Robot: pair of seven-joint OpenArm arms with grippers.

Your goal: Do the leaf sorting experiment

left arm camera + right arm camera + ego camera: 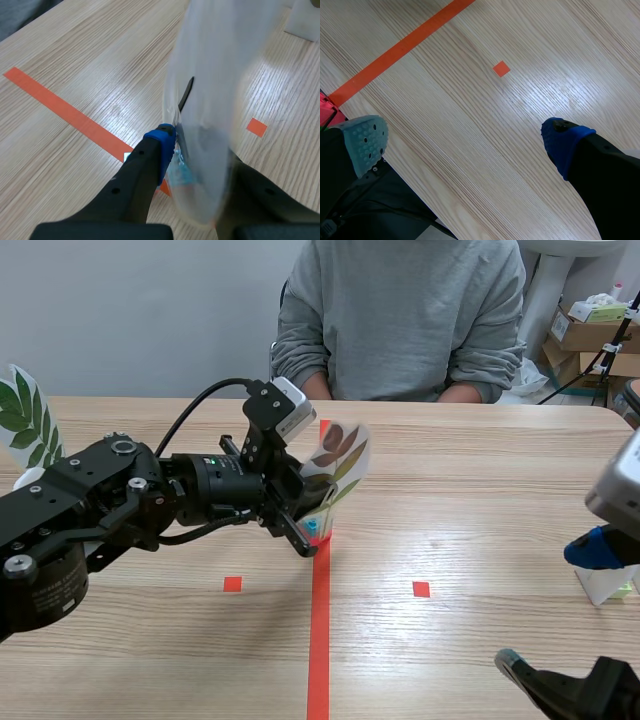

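Clear laminate with reddish-brown and green leaves sealed inside is what your left hand (305,530) holds in the scene view: this leaf card (338,455) is pinched near its middle, and the upper part stands up above the fingers, over the orange-red tape line (320,640) on the desk (480,490). Well behind that hand, back beside the arm's base, you have a green leaf card (22,420) standing upright. Your right hand (548,605) hangs low over the desk, far from the left hand, with a small white stand (605,585) just beside its blue-padded finger. A person (400,310) in a grey sweater sits across the desk. In the left wrist view the left hand (200,165) is clamped on the leaf card (220,75), the blue fingertip (162,145) pressed to one face and the other finger a dark shape behind the plastic; whether the card's bottom edge touches the desk you cannot tell. In the right wrist view your right hand (465,142) is spread wide with nothing in it, bare wood under it and a tape square (501,68) ahead of the fingers.
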